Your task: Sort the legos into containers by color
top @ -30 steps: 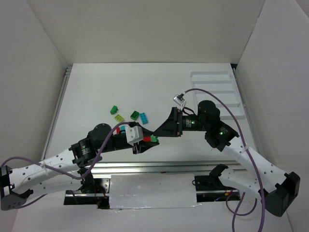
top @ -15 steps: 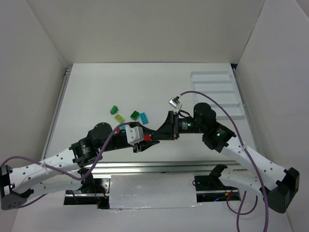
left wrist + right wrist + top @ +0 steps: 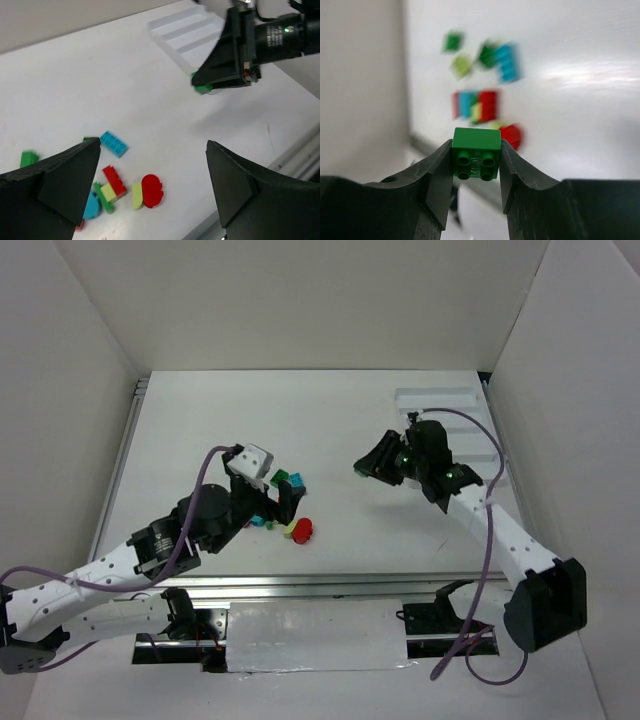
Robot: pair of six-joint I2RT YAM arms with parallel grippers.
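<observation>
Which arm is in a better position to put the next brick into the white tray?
Right. The right gripper is shut on a green brick and is nearer the white tray. The left gripper stands open and empty above the loose legos.

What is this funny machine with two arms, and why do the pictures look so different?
It is a robot with two arms at a white table. One picture looks down from above. The other two come from small cameras on the wrists, so the black fingers look huge. Little legos, red, green, blue and yellow, lie on the table. The right gripper pinches a green lego. The left gripper is open and empty. The white tray has compartments for sorting colours.
</observation>
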